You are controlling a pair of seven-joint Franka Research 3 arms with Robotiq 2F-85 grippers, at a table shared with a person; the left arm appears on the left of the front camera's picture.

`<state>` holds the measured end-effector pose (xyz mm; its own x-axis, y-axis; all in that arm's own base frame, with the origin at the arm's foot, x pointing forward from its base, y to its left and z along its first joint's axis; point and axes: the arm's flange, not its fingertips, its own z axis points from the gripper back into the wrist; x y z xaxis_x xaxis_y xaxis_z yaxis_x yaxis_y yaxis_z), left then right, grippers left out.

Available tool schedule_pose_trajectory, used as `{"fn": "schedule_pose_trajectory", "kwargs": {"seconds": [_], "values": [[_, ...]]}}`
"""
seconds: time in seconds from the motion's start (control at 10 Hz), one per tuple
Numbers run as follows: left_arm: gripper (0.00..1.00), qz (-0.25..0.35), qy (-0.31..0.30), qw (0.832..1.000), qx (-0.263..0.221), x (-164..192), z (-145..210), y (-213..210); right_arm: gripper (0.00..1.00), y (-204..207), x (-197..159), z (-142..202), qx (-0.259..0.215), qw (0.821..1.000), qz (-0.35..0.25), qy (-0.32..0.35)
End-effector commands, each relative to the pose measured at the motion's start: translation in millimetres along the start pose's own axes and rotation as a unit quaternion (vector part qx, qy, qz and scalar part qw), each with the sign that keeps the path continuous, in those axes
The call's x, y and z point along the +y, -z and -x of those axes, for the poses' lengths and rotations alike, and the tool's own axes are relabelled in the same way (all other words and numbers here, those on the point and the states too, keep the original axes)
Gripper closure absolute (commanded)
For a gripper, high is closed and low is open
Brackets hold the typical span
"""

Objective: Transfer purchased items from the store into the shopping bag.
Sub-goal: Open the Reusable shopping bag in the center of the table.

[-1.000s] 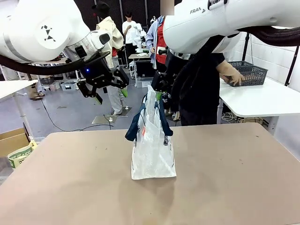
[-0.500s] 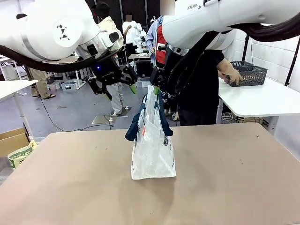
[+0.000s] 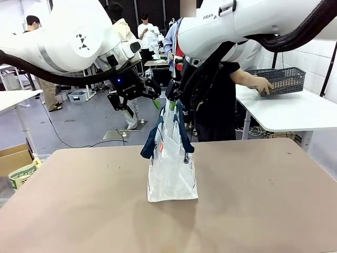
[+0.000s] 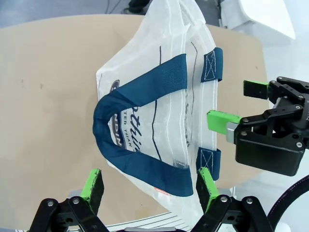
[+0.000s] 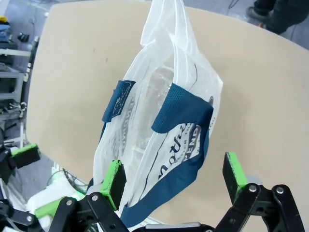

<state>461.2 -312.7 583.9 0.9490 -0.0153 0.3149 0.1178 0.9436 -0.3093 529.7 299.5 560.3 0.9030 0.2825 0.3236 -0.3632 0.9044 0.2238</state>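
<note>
- The brown table [image 3: 79,211] lies bare in front of the shopping bag [image 3: 171,168], which stands upright near its middle.
- The bag's navy strap handles [image 4: 140,125] droop over its sides, one looping down the right side and the other down the left as the front camera sees it, beside a small red label [image 3: 160,149].
- Pale shapes show dimly through the bag's plastic in the right wrist view; I cannot tell what they are.
- The left gripper [image 4: 148,171] hangs above the bag's top, to the bag's left, jaws spread wide with nothing between them.
- The right gripper [image 5: 173,159] hangs just above the bag's mouth, close beside the left one, also spread wide and holding nothing; neither touches the bag.
- Behind the bag a person stands at the table's far side.
- To the bag's far right, the person's hand [image 3: 261,84] rests on a dark lattice basket [image 3: 281,79] on a white side table [image 3: 284,113].
</note>
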Motion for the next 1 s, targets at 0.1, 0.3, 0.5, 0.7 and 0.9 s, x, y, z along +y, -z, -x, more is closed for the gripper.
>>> {"fn": "schedule_pose_trajectory", "kwargs": {"seconds": [0.1, 0.3, 0.5, 0.7, 0.9], "values": [[0.00, 0.010, 0.007, 1.000, 0.015, -9, -13, 15, 0.00, 9, -10, -10, 0.020, 0.999, -0.025, 0.010], [0.00, 0.002, 0.008, 1.000, 0.019, -14, -19, 24, 0.00, 15, -16, -12, 0.030, 0.999, -0.029, 0.011], [0.00, -0.007, -0.002, 1.000, 0.024, -12, -23, 33, 0.00, 19, -20, -12, 0.036, 0.999, -0.034, 0.016], [0.00, -0.013, -0.004, 0.999, 0.031, -6, -27, 44, 0.00, 27, -24, -15, 0.044, 0.998, -0.037, 0.020], [0.00, -0.018, -0.011, 0.999, 0.045, 2, -25, 51, 0.00, 33, -21, -16, 0.049, 0.998, -0.033, 0.020]]}}
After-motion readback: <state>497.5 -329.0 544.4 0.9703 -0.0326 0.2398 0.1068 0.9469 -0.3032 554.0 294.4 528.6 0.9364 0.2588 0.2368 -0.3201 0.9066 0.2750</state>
